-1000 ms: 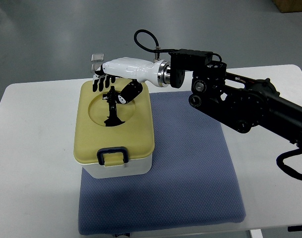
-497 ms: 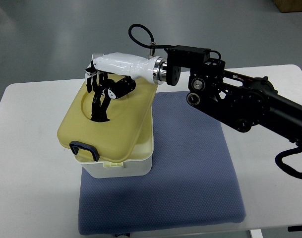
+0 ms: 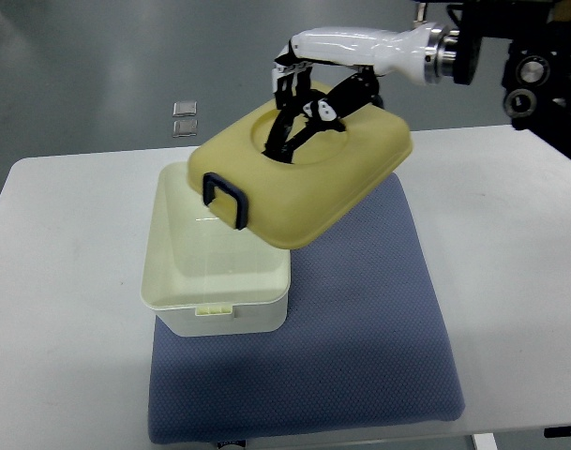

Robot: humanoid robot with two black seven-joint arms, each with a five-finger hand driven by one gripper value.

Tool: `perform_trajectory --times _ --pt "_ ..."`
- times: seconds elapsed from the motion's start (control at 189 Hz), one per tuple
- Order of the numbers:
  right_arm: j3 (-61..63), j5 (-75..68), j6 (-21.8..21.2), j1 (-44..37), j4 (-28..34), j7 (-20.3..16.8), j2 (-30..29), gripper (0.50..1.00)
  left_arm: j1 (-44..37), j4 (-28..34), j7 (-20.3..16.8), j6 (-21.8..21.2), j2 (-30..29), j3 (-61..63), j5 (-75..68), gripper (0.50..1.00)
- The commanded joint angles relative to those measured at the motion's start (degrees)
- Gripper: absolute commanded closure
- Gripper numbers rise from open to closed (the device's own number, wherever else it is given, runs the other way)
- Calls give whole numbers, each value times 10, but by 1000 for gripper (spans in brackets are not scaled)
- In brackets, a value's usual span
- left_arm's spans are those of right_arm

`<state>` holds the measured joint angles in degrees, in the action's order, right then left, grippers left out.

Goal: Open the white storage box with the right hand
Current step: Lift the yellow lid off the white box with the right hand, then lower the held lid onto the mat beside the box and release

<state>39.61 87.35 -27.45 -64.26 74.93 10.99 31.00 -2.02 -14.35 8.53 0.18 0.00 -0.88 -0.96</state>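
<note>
Half a second ago the yellow lid (image 3: 308, 173) was only tipped up on the white storage box (image 3: 217, 272); now it is lifted clear and carried up and to the right, hanging tilted in the air with its dark latch (image 3: 225, 196) facing the camera. The right hand (image 3: 313, 84) grips the lid by its handle in the round recess, fingers curled around it, which in effect opens the box. The box sits uncovered on the blue mat (image 3: 360, 356) on the white table (image 3: 69, 309).

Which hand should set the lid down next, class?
Right. The right hand already grips the lid, lifted clear of the open box. No left hand is in view.
</note>
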Motion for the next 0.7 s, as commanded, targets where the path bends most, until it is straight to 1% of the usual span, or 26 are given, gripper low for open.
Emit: perform_trajectory --times 0.0,0.063,0.148,0.254,0.339,0.434,0.508,0.614,0.693 --pt "-6 -1 -5 17 -2 30 78 1000 0 -3 0 0 0 1 0 500" --pt "-9 0 -5 31 -6 43 113 1000 0 -5 0 0 0 1 0 500" --pt "-11 1 -1 50 -22 48 144 1000 0 -6 1 0 0 1 -1 500" --pt "-11 6 10 83 -61 49 145 1000 0 -6 5 0 0 1 -1 500" --pt "-13 6 39 106 -83 57 139 1000 0 -6 6 1 0 1 -1 500" --pt "-28 7 86 132 -97 62 115 1000 0 -6 7 0 0 1 -1 500" --pt "-41 8 113 148 -102 67 91 1000 0 -6 7 0 0 1 -1 500" --pt "-55 10 134 162 -102 67 61 1000 0 -6 7 0 0 1 -1 500" --pt "-66 13 148 164 -102 64 26 1000 0 -6 7 0 0 0 -1 500"
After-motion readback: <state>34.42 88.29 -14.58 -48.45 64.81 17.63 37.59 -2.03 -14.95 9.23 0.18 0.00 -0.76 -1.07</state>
